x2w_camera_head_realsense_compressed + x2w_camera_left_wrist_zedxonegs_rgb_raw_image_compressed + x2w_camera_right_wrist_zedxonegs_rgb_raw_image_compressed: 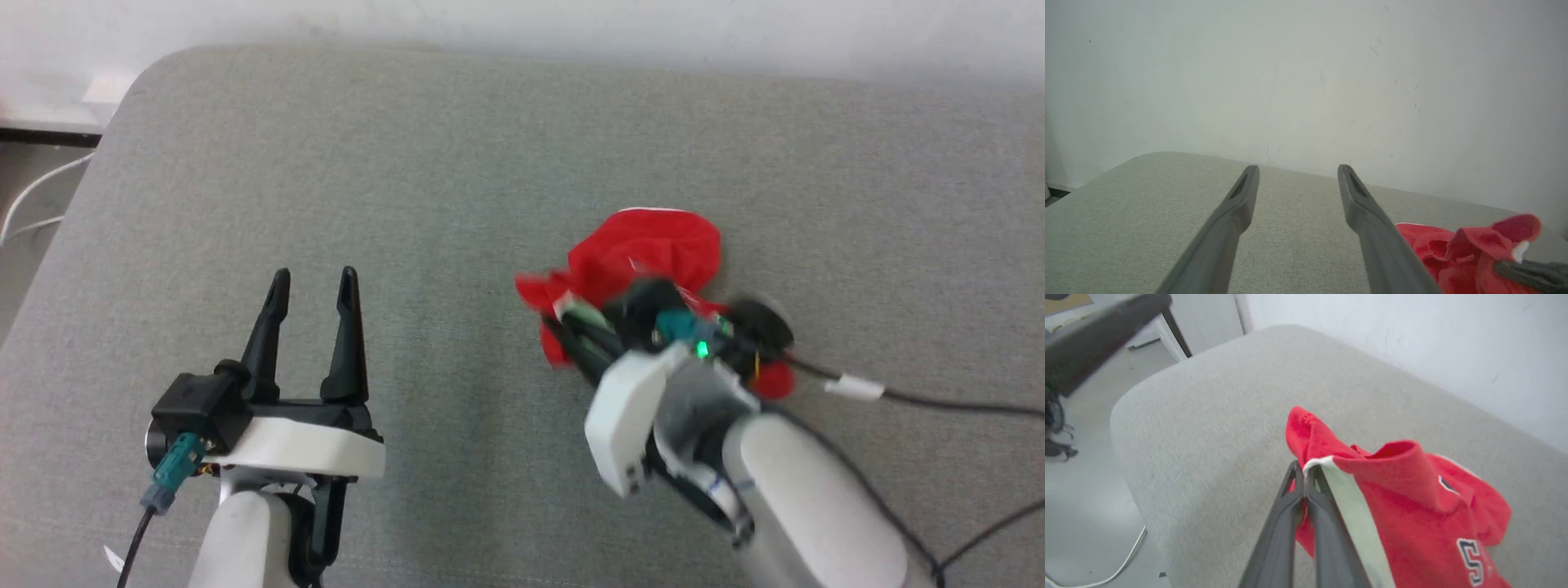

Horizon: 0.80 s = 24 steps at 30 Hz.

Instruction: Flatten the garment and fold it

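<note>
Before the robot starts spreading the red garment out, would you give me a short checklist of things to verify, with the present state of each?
1. Right gripper holds the garment: ok, its fingers are closed on the white-trimmed edge.
2. Left gripper is free to take a second hold: ok, jaws apart with nothing between them.
3. Garment lies flat: not ok, it is bunched in folds on the grey cushion.
4. A second edge or corner is exposed for the left gripper: cannot tell, the folds hide the outline.
5. Black cable by the right arm is clear of the cloth: cannot tell, the head view is blurred there.
</note>
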Available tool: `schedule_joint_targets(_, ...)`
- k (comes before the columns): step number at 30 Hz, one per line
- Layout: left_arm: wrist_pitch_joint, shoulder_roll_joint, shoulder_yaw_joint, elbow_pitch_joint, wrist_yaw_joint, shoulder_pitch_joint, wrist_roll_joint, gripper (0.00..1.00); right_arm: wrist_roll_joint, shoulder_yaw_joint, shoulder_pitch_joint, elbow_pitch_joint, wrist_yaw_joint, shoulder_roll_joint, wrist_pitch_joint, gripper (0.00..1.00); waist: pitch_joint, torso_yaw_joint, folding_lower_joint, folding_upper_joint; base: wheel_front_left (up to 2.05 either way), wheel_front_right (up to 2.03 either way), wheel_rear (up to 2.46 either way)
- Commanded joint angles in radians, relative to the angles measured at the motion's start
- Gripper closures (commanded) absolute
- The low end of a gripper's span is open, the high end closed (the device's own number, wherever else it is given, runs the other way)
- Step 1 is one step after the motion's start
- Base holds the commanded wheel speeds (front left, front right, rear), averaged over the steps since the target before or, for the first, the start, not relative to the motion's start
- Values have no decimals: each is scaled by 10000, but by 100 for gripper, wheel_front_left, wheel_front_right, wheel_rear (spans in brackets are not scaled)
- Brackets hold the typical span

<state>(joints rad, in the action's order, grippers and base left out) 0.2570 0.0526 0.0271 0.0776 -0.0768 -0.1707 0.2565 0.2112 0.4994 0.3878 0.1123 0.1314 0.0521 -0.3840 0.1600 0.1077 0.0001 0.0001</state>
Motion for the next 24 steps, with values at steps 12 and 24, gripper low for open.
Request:
schedule_joint_targets(12, 47, -23, 214, 124, 80, -116, 92, 0, 800, -1416, 3139, -13, -7, -18, 1551, 100, -142, -61, -1, -1, 0, 0, 0)
schedule_joint_targets(24, 47, -24, 326, 174, 55, -156, 158, 0, -656, -5783, -138, 1440, -7, -18, 767, 100, 105, -230, -1, -1, 0, 0, 0)
